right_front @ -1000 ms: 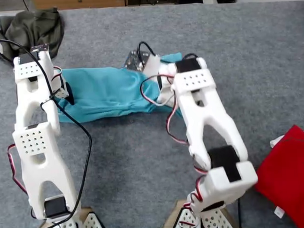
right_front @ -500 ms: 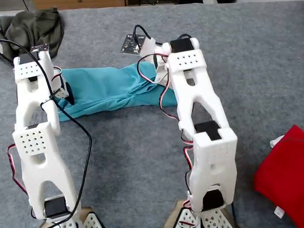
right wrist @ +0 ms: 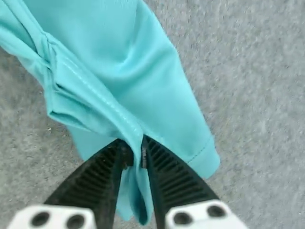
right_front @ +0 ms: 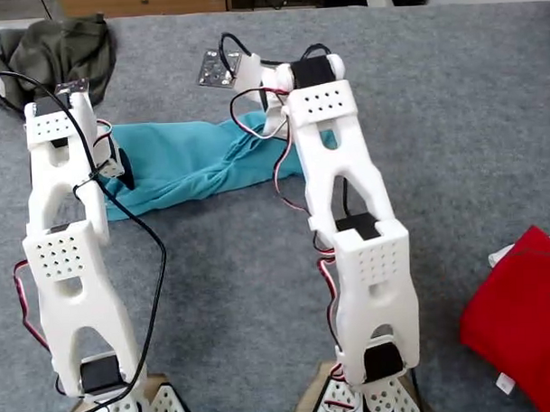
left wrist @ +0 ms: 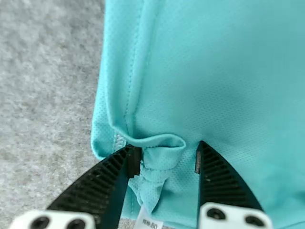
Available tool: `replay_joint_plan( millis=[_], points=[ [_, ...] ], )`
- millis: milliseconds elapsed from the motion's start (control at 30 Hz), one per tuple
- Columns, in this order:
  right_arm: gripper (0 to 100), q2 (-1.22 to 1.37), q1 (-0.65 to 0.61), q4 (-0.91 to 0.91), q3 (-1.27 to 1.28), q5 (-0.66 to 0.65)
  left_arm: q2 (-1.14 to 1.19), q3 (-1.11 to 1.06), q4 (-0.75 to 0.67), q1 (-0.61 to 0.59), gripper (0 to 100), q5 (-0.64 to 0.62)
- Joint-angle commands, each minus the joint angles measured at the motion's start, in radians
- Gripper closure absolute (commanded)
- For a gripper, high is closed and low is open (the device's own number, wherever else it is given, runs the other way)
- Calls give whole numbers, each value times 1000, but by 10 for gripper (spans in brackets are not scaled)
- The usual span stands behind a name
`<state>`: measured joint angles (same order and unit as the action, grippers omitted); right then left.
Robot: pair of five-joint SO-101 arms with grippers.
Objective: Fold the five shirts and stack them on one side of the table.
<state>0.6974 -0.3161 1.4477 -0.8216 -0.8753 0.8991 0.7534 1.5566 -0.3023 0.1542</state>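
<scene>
High view, near first: folded red shirt (right_front: 523, 315) at the near right edge of the grey felt-like tabletop (right_front: 453, 118), flat, crisp-edged. Mid-tabletop toward the left, teal shirt (right_front: 188, 164) lies as a long rumpled band running left-right; thin slick knit, fine mesh weave, stitched hems. Left gripper (left wrist: 165, 151) at its left end, fingers (left wrist: 112, 179) part-closed around a puckered hem bit with a label, not yet gripped. Right gripper (right wrist: 135, 143) toward its right part, fingers (right wrist: 167, 176) almost shut, pinching a seamed fold. Step looks like a lengthwise fold: best to anchor the left end low and carry the right end level with even tension so the slippery cloth doesn't bunch. Crumpled olive shirt (right_front: 57, 46) at the far left corner.
</scene>
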Motion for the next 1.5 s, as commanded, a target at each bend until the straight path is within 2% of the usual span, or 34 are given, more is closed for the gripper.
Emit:
replay_joint_plan(
  millis=[0, 133, 267, 433, 600, 800, 900, 967, 1167, 1267, 1467],
  points=[
    [835, -7, -19, 3, -67, -12, -1, 29, -25, 18, 793, 8],
    [663, -7, -19, 29, -68, -12, -1, 29, -25, 18, 793, 8],
    [593, -10, -15, 54, -70, -12, -1, 29, -25, 18, 793, 8],
    [603, -8, -18, 164, -137, -11, -1, 29, -25, 18, 793, 8],
    [684, -8, -31, 299, -228, -3, -1, 29, -25, 20, 793, 8],
    [757, -10, -38, 334, -252, 209, -8, 28, -25, 21, 793, 8],
    [756, -8, -33, 334, -251, 267, -12, 31, -11, 21, 790, 106],
    [756, -8, -35, 334, -251, 275, -30, 66, 46, 17, 789, 181],
    [756, -12, -42, 339, -252, 292, -54, 192, 198, -8, 788, 229],
    [756, -16, -41, 339, -251, 310, -79, 201, 206, -35, 788, 259],
    [756, -59, -41, 339, -208, 310, -269, 146, 206, -91, 788, 308]
  ],
)
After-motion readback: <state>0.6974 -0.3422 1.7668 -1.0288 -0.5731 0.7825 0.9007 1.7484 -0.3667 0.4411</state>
